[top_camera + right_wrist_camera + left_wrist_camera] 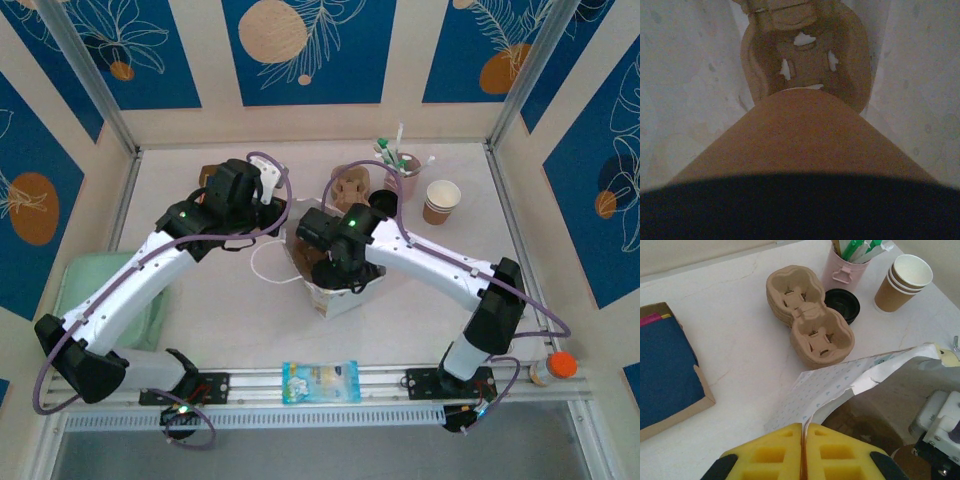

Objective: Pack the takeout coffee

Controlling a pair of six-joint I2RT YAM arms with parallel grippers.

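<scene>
The step in hand, as I judge it, is setting the coffee cup (800,135) into the bag (338,296), which stands at the centre of the top view. My right jaws reach down through the bag's mouth there. In the right wrist view the cup takes up the lower middle of the frame, right under the camera. It hangs above a moulded cup carrier (805,45) that lies at the bottom of the bag, in the upper middle of that frame. The cup hides my fingertips, but since it hangs clear of the carrier, I take it my right jaws are spread wide around it and gripping it. My left jaws are pinched closed on the bag's edge: at the bottom of the left wrist view the yellow pads (775,457) meet with the thin sheet between them, holding the mouth open.

The next move calls for bringing the cup straight down, centred over one of the carrier's wells, and letting go only once it sits. The left side should hold the bag's mouth steady for that. A tilt could catch the cup on the carrier's ridge.

The cup looks plain kraft brown and smooth-sided, with a sliver of white at its far end. In the dim light inside the bag I cannot tell whether it is filled or lidded.
</scene>
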